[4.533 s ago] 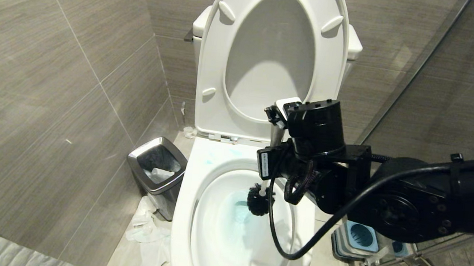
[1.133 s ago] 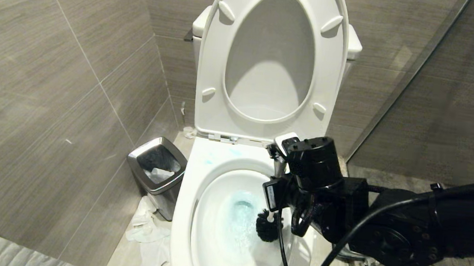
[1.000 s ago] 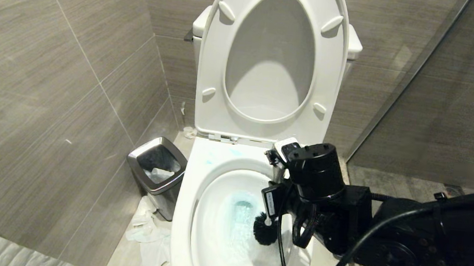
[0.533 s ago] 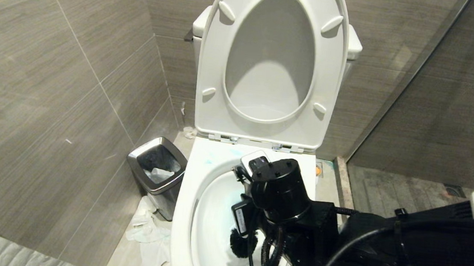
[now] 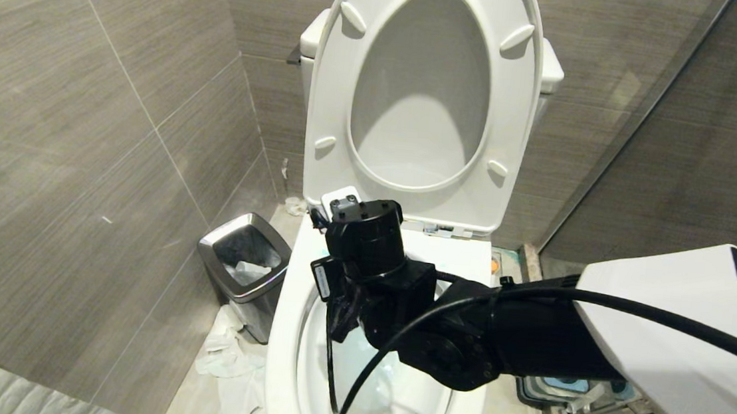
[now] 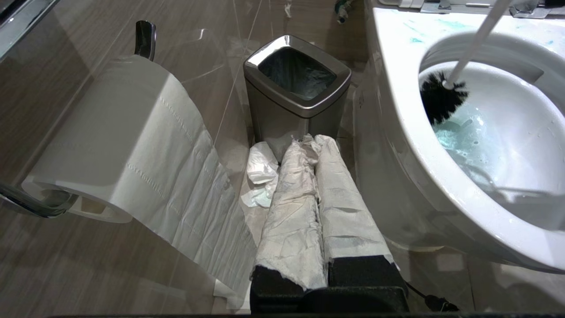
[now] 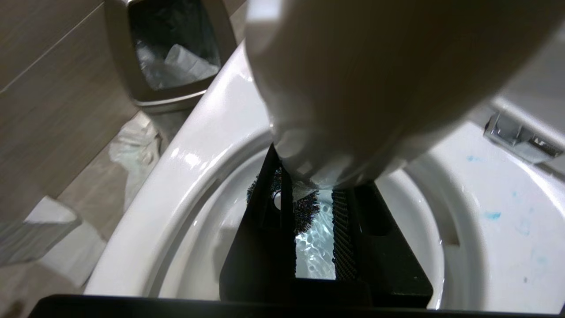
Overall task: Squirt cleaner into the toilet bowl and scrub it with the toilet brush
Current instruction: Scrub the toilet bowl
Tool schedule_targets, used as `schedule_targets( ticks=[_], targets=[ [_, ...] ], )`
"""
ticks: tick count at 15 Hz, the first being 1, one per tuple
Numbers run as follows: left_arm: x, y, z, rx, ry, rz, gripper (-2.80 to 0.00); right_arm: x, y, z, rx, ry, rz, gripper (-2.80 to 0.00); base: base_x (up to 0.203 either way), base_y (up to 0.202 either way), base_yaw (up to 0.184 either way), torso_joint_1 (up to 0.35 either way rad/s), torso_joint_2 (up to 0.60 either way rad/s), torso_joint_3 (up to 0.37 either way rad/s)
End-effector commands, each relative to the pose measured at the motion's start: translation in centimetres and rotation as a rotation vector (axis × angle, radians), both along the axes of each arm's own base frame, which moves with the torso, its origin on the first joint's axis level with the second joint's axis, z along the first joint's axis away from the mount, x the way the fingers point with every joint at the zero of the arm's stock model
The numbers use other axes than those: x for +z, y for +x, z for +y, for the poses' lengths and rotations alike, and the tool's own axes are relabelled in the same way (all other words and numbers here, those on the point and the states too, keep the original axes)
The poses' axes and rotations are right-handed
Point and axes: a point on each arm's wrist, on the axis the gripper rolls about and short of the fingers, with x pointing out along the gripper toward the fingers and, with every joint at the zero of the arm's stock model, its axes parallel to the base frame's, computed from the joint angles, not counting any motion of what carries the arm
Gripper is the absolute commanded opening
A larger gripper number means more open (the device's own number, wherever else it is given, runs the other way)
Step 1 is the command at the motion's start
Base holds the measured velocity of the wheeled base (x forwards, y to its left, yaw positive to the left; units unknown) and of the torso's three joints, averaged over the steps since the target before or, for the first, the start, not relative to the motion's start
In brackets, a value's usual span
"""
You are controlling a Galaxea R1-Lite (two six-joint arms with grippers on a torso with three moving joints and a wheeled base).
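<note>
Right pincer [image 7: 315, 238] was clamped on the toilet brush [image 6: 443, 95], over the left-rear part of the toilet bowl [image 5: 282, 359], wrist pointing down into the basin. In the head view the arm's black housing hid the brush completely; the grip had to be read from the wrist views.

Key relation: brush hung at a slant below the pincer, long axis running from the grip down and out toward the bowl's left wall. In the left wrist view the pale handle slanted down from above the rim and the dark bristle head sat against the inner left wall, just above the blue-tinted water. Whether the bristles were pressing on the ceramic or only near it, I couldn't tell.

Cleaner [image 6: 457, 137] was already in: water tinted turquoise, plus thin blue smears on the flat rim behind the basin. So squirt step looked done, scrub step in hand.

Left pincer [image 6: 315, 207] was shut with nothing held, paper-wrapped fingers parked low beside the bowl, pointing at the bin [image 6: 298, 86]. Toilet roll [image 6: 110, 137] hung on the wall just beside it. That arm was nearer the bowl's outer left side but idle; only the right arm had the brush.

Judgement: next stroke would need the head dragged along the wall, around the basin or down toward the water. Risk: the handle is slim, so a side load could twist it in the grip.
</note>
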Motion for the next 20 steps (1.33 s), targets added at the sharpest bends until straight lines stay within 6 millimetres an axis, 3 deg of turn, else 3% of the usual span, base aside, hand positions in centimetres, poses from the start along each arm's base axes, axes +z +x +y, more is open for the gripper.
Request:
schedule_targets(
  ticks=[1, 5, 8, 10, 15, 20],
  targets=[
    [-0.2, 0.1, 0.0, 0.001, 0.0, 0.007, -2.8, -1.5, 2.1, 0.5, -0.031, -0.024, -0.011, -2.8, 0.0, 0.0, 0.0, 0.0, 0.0, 0.0],
    [-0.2, 0.1, 0.0, 0.001, 0.0, 0.007, -2.8, 0.4, 4.5, -2.5, -0.116, -0.025, -0.048, -2.8, 0.0, 0.0, 0.0, 0.0, 0.0, 0.0],
    [-0.2, 0.1, 0.0, 0.001, 0.0, 0.007, -2.8, 1.8, 4.5, -5.2, -0.144, -0.038, -0.041, -2.8, 0.0, 0.0, 0.0, 0.0, 0.0, 0.0],
    [-0.2, 0.1, 0.0, 0.001, 0.0, 0.007, -2.8, 2.4, 2.9, -7.0, -0.128, -0.056, -0.016, -2.8, 0.0, 0.0, 0.0, 0.0, 0.0, 0.0],
    [-0.2, 0.1, 0.0, 0.001, 0.0, 0.007, -2.8, 3.5, -3.4, -10.8, -0.038, -0.089, 0.039, -2.8, 0.0, 0.0, 0.0, 0.0, 0.0, 0.0],
    [-0.2, 0.1, 0.0, 0.001, 0.0, 0.008, -2.8, 2.7, -7.5, -8.2, 0.089, -0.093, 0.065, -2.8, 0.0, 0.0, 0.0, 0.0, 0.0, 0.0]
  ],
)
